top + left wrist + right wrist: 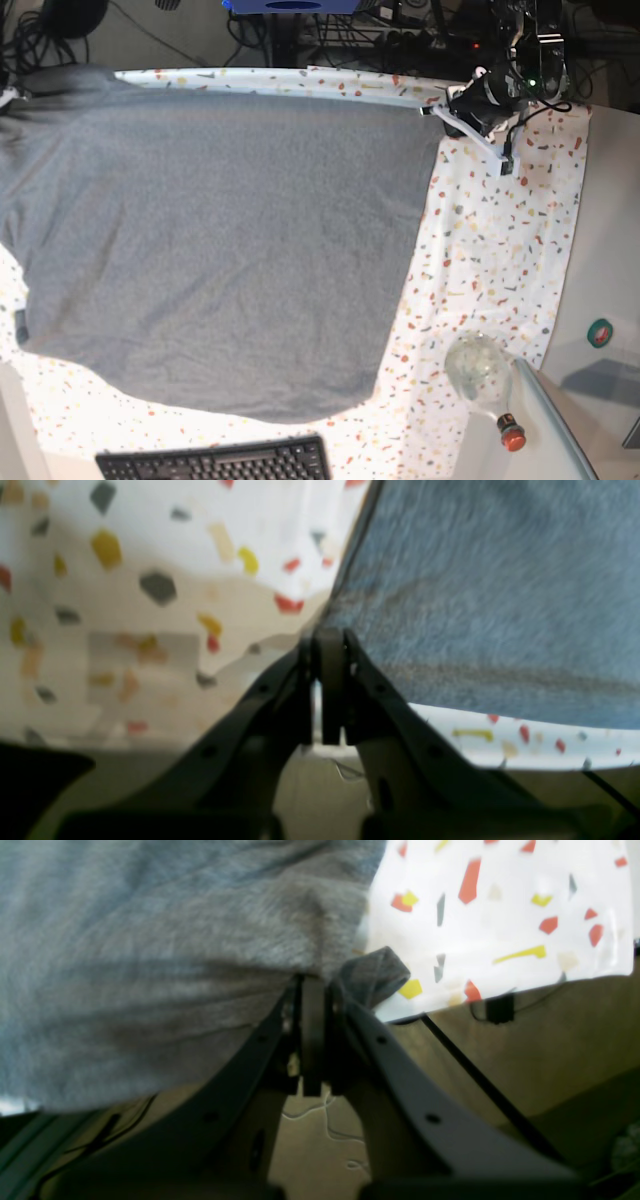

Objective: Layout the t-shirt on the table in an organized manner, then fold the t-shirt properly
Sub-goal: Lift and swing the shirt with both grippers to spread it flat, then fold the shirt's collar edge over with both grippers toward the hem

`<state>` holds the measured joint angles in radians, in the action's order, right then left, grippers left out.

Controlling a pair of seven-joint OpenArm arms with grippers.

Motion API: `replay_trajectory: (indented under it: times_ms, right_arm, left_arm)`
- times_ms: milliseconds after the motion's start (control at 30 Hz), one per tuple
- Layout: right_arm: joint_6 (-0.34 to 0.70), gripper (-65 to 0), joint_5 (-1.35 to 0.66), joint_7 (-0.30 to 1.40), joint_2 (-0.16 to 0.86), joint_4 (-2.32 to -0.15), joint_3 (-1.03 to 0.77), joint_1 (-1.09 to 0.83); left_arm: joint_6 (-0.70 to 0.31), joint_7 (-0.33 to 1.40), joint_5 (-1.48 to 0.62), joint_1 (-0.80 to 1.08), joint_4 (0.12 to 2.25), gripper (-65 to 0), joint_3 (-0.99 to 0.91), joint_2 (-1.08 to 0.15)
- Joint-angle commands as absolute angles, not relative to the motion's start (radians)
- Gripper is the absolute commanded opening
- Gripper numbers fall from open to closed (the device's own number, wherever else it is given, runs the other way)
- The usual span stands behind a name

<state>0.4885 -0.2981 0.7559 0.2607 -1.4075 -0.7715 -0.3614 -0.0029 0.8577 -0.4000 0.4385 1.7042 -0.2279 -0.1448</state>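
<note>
So from where I'm standing this looks like the layout step, not the folding yet. The grey t-shirt (220,240) is spread wide over the speckled table (500,250), mostly flat, with one end running off toward the table's far edge and a few soft ripples near the bottom hem. The left tool (330,640) has its jaws pinched together on the shirt's edge right at a corner, with the table cloth showing on both sides of it. The right tool (312,982) is clamped the same way on a bunched bit of fabric at the opposite corner, close to the table's edge. I'd guess both arms are holding the same end of the shirt taut to square it up. Next move probably calls for pulling evenly and setting that edge down flat fully on the table, then letting go cleanly so nothing drags or wrinkles before any fold starts. The bottle (482,375) and keyboard (215,462) sit close, worth avoiding
</note>
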Motion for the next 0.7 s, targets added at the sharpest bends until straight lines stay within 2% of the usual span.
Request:
replay_trajectory:
  times_ms: [0, 167, 433, 533, 667]
  right_arm:
    - [0.483, -65.0, -0.275, 0.731, 0.275, -1.415, -0.769, -0.338]
    - [0.486, -65.0, -0.189, 0.733, 0.205, -1.434, -0.825, -0.298]
    - [0.486, -65.0, -0.189, 0.750, 0.211, -1.587, -0.828, -0.298]
    - [0.486, -65.0, -0.186, 0.759, 0.297, -1.566, -0.774, -0.177]
    - [0.481, -65.0, -0.186, 0.776, 0.475, -1.274, -0.587, 0.122]
  left_arm:
    - [0.002, 0.848, -0.397, 0.446, 1.719, -65.0, -0.234, -0.153]
    - [0.002, 0.846, -0.397, 0.449, 1.721, -65.0, -0.237, -0.154]
    - [0.004, 0.848, -0.395, 0.397, 1.840, -65.0, -0.239, -0.160]
    - [0.004, 0.852, -0.354, 0.274, 1.848, -65.0, -0.205, -0.188]
    - [0.004, 0.855, -0.171, 0.038, 1.770, -65.0, -0.079, -0.189]
